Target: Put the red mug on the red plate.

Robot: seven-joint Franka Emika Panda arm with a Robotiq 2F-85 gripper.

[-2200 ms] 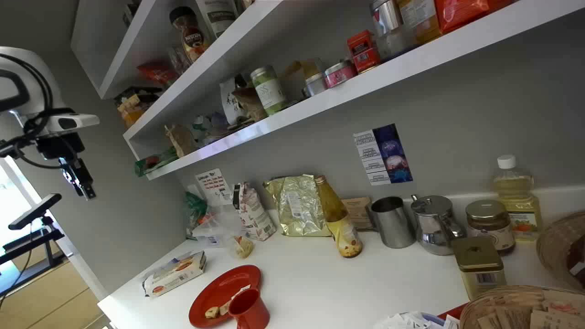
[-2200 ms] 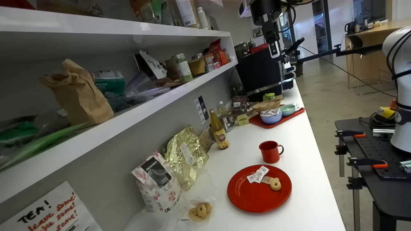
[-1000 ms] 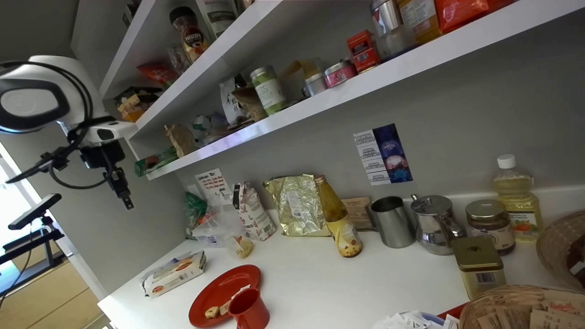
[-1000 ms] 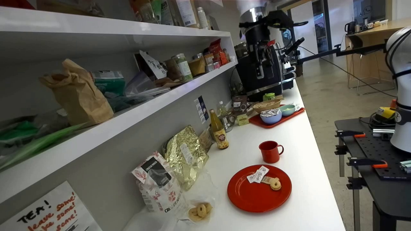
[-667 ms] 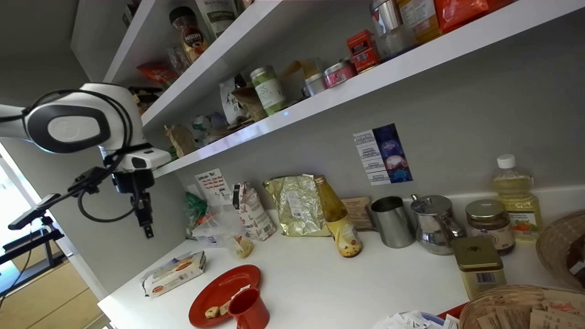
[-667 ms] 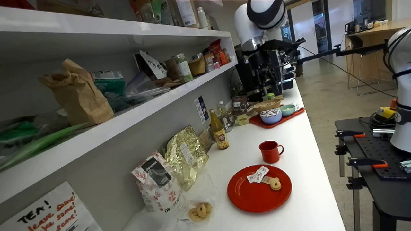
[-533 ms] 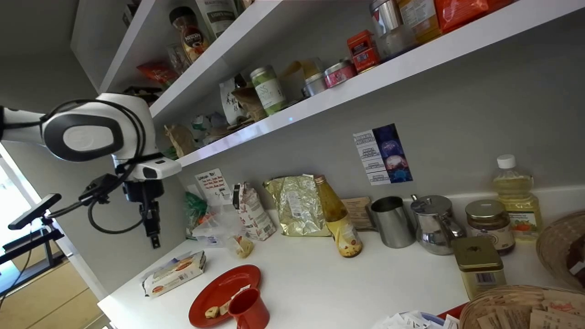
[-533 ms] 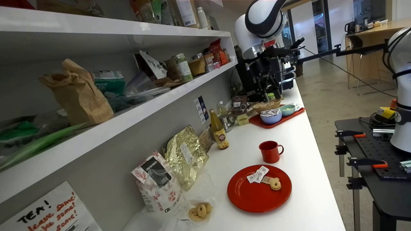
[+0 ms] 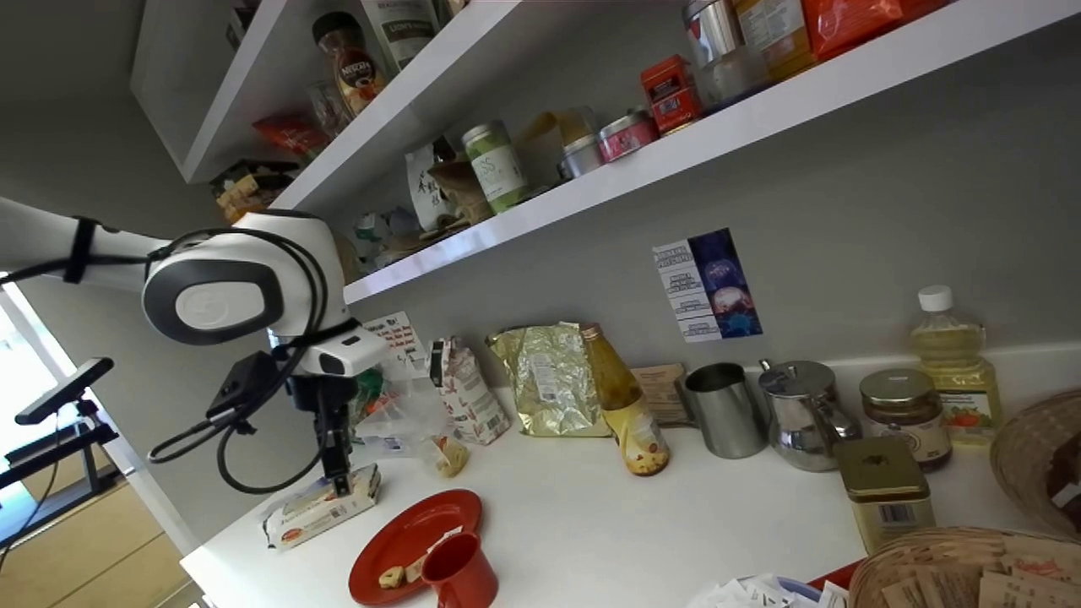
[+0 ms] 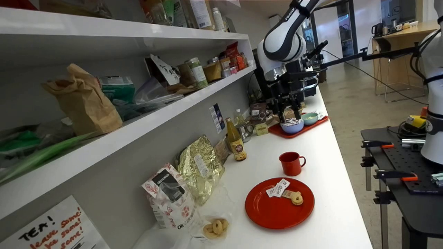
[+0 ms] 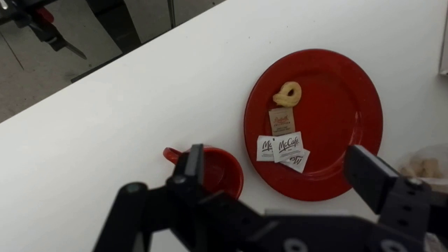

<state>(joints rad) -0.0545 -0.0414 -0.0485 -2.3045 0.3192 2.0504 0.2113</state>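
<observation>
White table (image 10: 332, 193) carries the lot. Arm (image 10: 282, 45) bent down above it. Red plate (image 10: 271, 211) flat on the near part, in an exterior view. Claw (image 11: 278, 161) hangs well above the table, touching nothing, jaws spread wide, gripping nothing. Red mug (image 10: 290, 165) upright on the table just beyond the plate, a narrow strip between them, handle to the right. On the plate: white packets (image 11: 287, 147), a tan packet (image 11: 282, 120), a ring biscuit (image 11: 285, 99); near left part bare. Step in hand, by my reading: approach to the mug, grasp not yet made. Next move calls for a shift toward the mug, which sits left of mid-gap in the wrist view, partly behind a jaw; then lower, close on its wall, lift over the plate's rim, set down on the bare part.
</observation>
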